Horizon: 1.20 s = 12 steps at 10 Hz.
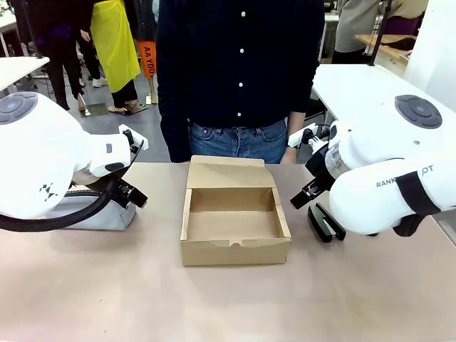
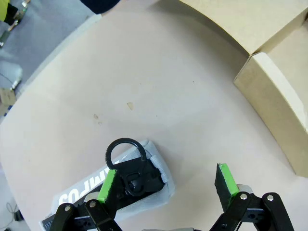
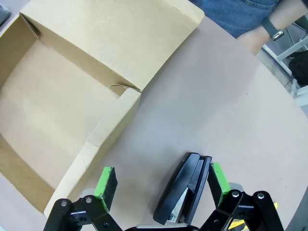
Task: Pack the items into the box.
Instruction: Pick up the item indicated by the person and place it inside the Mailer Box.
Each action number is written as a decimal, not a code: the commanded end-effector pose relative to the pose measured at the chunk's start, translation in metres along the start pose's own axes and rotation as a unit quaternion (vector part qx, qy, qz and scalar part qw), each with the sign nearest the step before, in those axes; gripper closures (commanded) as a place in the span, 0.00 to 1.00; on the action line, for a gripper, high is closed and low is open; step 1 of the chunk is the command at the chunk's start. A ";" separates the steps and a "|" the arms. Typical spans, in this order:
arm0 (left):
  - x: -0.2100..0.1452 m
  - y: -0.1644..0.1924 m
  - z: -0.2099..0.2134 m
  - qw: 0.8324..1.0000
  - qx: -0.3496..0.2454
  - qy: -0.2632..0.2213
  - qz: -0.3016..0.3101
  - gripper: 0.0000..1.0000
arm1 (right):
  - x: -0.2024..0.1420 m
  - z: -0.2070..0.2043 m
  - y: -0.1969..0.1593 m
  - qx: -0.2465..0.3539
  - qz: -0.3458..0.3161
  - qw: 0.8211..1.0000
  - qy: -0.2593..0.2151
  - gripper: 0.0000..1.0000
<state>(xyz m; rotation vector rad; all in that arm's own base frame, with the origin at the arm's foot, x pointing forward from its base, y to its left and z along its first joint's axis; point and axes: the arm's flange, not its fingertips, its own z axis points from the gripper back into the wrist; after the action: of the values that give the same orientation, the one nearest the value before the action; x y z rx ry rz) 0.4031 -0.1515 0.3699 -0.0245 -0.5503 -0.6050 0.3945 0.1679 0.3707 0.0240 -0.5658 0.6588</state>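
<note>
The open brown box (image 1: 235, 214) sits mid-table with its lid flap folded back toward the person; its inside holds nothing. It also shows as the box (image 3: 72, 96) and the box (image 2: 279, 101). A light grey pouch (image 1: 96, 214) lies left of it, under my left arm. My left gripper (image 2: 166, 183) is open just above the pouch (image 2: 144, 192), at the end with the black ring. A small black stapler (image 1: 325, 222) lies right of the box. My right gripper (image 3: 161, 180) is open over the stapler (image 3: 185, 190), which lies beside one finger (image 3: 216, 177).
A person in a dark shirt stands at the far edge behind the box, one hand with a wristwatch (image 3: 269, 29) hanging near the table's edge. A yellow sliver (image 3: 237, 224) peeks out by my right gripper's base. Bare tabletop (image 1: 228, 306) stretches in front of the box.
</note>
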 end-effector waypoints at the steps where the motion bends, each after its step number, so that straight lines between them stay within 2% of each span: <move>1: 0.000 0.000 0.000 1.000 0.000 0.000 0.000 0.00 | 0.000 0.000 0.000 0.000 0.000 1.000 0.000 0.00; 2: -0.002 -0.001 0.012 1.000 0.001 -0.007 -0.006 0.00 | 0.001 0.012 0.000 -0.012 0.001 1.000 0.002 0.00; 3: -0.007 0.001 0.028 0.999 -0.031 0.003 -0.009 0.00 | 0.000 0.032 -0.002 0.013 -0.009 1.000 0.000 0.00; 4: -0.012 0.005 0.049 0.998 -0.069 -0.003 0.011 0.00 | -0.006 0.054 -0.007 0.033 -0.035 0.999 -0.014 0.00; 5: -0.016 0.015 0.075 0.993 -0.084 0.010 0.081 0.00 | -0.014 0.081 -0.016 0.041 -0.074 0.995 -0.057 0.00; 6: -0.025 0.031 0.104 0.988 -0.100 -0.025 0.115 0.00 | -0.025 0.108 -0.028 0.053 -0.127 0.988 -0.065 0.00; 7: -0.042 0.064 0.139 0.975 -0.115 -0.081 0.173 0.00 | -0.040 0.145 -0.047 0.100 -0.208 0.971 -0.069 0.00; 8: -0.067 0.099 0.168 0.953 -0.161 -0.124 0.224 0.00 | -0.062 0.179 -0.072 0.154 -0.269 0.946 -0.093 0.00; 9: -0.097 0.135 0.191 0.920 -0.239 -0.169 0.260 0.00 | -0.088 0.213 -0.099 0.174 -0.345 0.914 -0.123 0.00; 11: -0.165 0.195 0.211 0.831 -0.315 -0.276 0.365 0.00 | -0.155 0.252 -0.155 0.232 -0.439 0.850 -0.176 0.00; 12: -0.205 0.219 0.209 0.786 -0.330 -0.317 0.416 0.00 | -0.201 0.260 -0.184 0.286 -0.464 0.811 -0.211 0.00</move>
<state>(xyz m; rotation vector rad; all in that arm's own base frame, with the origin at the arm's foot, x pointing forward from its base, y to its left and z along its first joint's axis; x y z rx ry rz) 0.2938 0.1653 0.5160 -1.0036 -0.8203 0.0616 0.2648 -0.1122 0.5578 0.8754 -0.6475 -0.1110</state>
